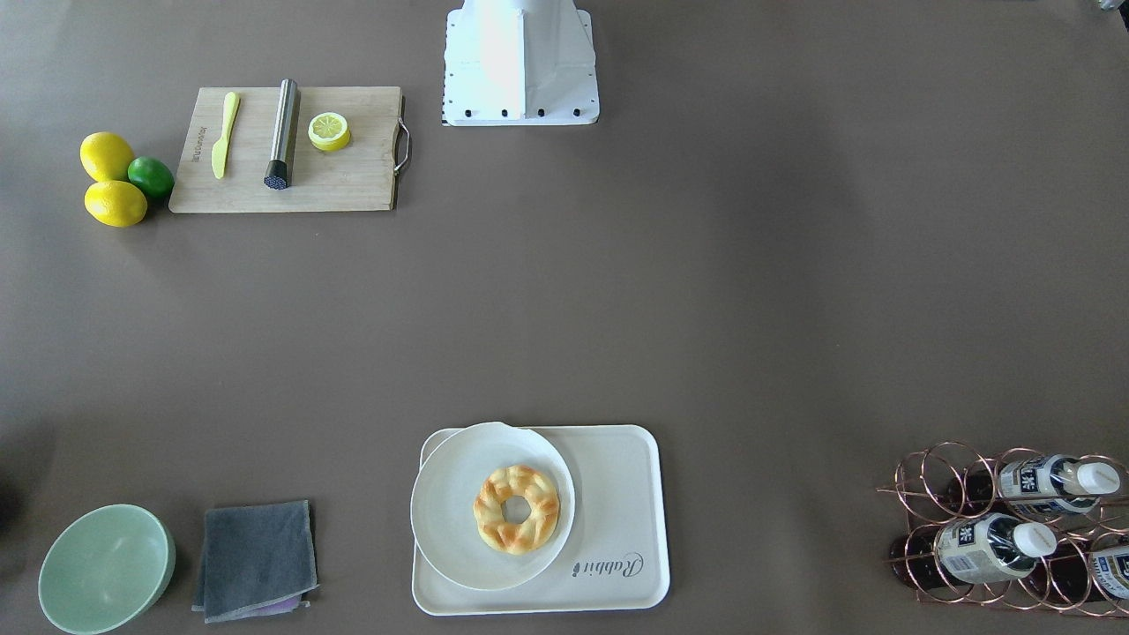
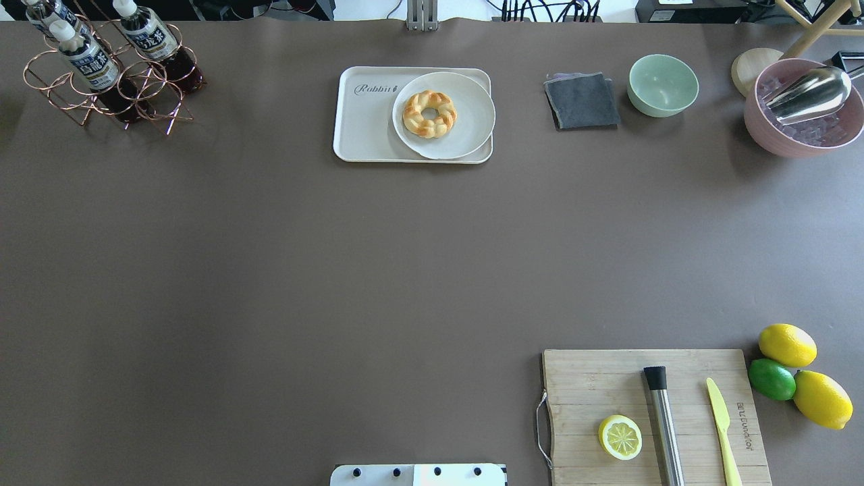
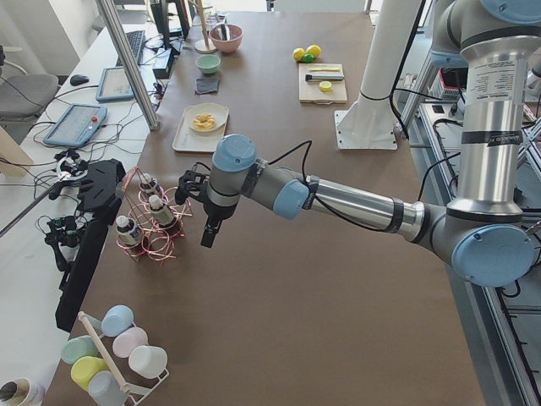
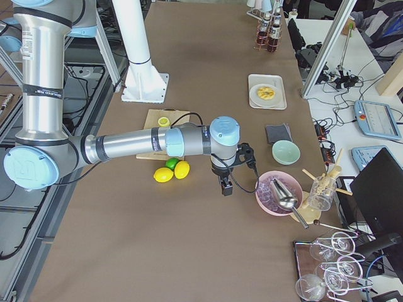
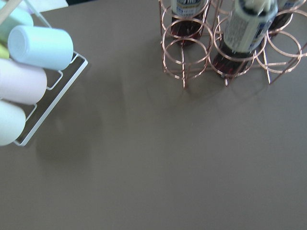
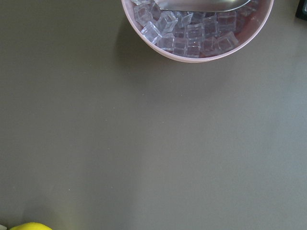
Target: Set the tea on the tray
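Tea (image 2: 86,59) sat in a copper wire rack (image 2: 152,71) at the far left corner of the table (image 2: 270,270), with other bottles like it. The rings held each bottle upright with its white cap up, so I think none could roll away. The tray (image 2: 368,128) lay well apart from the rack, in the middle of the far side. A round plate (image 2: 466,131) with a ring of bread (image 2: 429,113) took up one half of the tray. The other half, by the word Rabbit, was bare, and that looked like the spot for the tea.

The left pincer (image 3: 207,238) hung above the table near the rack, on the robot's side of it, not touching any bottle. In the left wrist picture the tea was at the top edge. I could not tell if the pincer was open or closed. The right pincer (image 4: 225,187) hung beside a pink bowl of ice (image 4: 259,196), far from the tea, and I could not tell its state either.
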Controlling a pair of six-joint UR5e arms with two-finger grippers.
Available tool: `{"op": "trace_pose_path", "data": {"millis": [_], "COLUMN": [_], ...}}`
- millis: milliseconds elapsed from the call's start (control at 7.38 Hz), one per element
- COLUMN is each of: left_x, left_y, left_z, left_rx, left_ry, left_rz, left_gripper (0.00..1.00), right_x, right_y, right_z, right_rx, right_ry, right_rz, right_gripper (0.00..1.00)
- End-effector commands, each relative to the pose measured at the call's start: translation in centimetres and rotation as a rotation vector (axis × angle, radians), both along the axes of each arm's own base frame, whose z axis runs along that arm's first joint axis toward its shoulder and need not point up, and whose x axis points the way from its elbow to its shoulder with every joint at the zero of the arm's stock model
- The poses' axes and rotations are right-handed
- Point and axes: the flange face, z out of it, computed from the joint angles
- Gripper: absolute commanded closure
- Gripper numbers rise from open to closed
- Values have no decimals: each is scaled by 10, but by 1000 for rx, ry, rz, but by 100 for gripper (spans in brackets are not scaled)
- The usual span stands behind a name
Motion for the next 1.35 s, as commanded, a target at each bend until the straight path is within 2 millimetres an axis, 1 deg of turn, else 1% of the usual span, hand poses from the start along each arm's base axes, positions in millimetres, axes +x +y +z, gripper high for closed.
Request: {"op": "trace_pose_path", "data": {"millis": [0, 135, 271, 406, 542, 677, 813, 948, 1084, 1219], "left_x": [51, 67, 89, 124, 147, 147, 156, 160, 162, 166], "left_y": [-64, -86, -95, -100, -107, -111, -117, -127, -134, -146], "left_z": [-9, -10, -5, -13, -28, -32, -32, -29, -17, -20], "left_rx": [85, 103, 152, 202, 223, 248, 262, 292, 287, 286], "left_ry": [148, 203, 174, 123, 125, 104, 70, 39, 14, 12], "left_rz": [-108, -139, -166, -180, -154, -175, -196, -165, -149, -152], "left_gripper": [2, 2, 2, 3, 3, 3, 3, 5, 5, 7], "right_x": [0, 0, 0, 0, 0, 0, 0, 0, 0, 0], "right_y": [0, 0, 1, 0, 0, 1, 1, 1, 5, 7], "right_z": [-2, -2, -3, -3, -3, -2, -2, -6, -4, -8], "right_rx": [2, 2, 4, 4, 4, 2, 1, 7, 4, 10], "right_ry": [1, 2, 1, 1, 1, 1, -1, -3, -4, -4], "right_rz": [2, 2, 2, 2, 2, 2, 3, 3, 3, 3], "right_gripper": [0, 0, 0, 0, 0, 0, 0, 0, 0, 0]}}
